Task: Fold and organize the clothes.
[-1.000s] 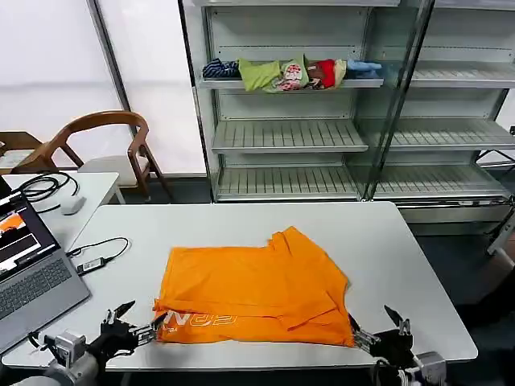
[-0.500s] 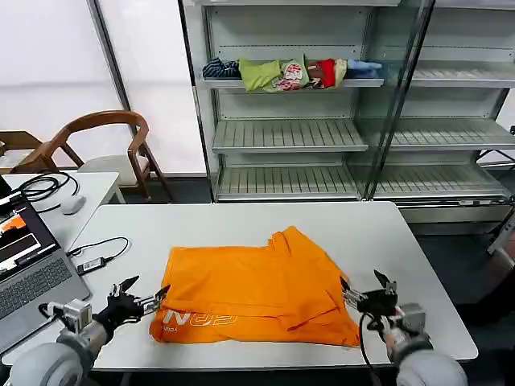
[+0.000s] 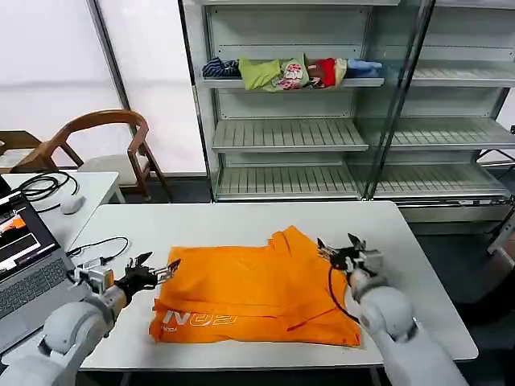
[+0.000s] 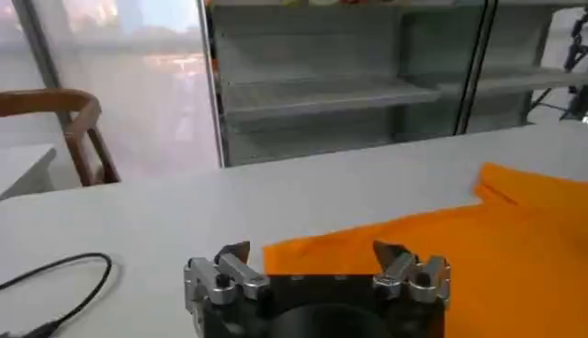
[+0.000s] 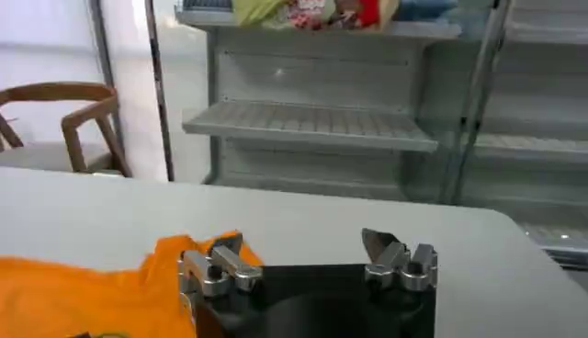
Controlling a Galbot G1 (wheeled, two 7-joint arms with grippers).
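Note:
The orange T-shirt (image 3: pixel 253 293) lies partly folded on the white table (image 3: pixel 201 221), its near edge turned over so white lettering (image 3: pixel 197 319) shows. My left gripper (image 3: pixel 157 268) hovers open at the shirt's left edge, with the shirt (image 4: pixel 459 248) lying just ahead of its spread fingers. At the shirt's far right corner my right gripper (image 3: pixel 338 244) is open; in the right wrist view one finger (image 5: pixel 220 255) is over the orange cloth (image 5: pixel 83 294) and the other over bare table. Neither gripper holds any cloth.
A laptop (image 3: pixel 28 269) and a black cable (image 3: pixel 100 256) lie left of the shirt. A wooden chair (image 3: pixel 105 145) stands behind the side table. Behind the table, metal shelves (image 3: pixel 322 133) carry a row of bundled green, red and blue clothes (image 3: pixel 294 72) on top.
Both grippers have come up from the table's near edge to the shirt's sides. The left moved to the left edge, the right to the far right corner. The shirt lies as before.

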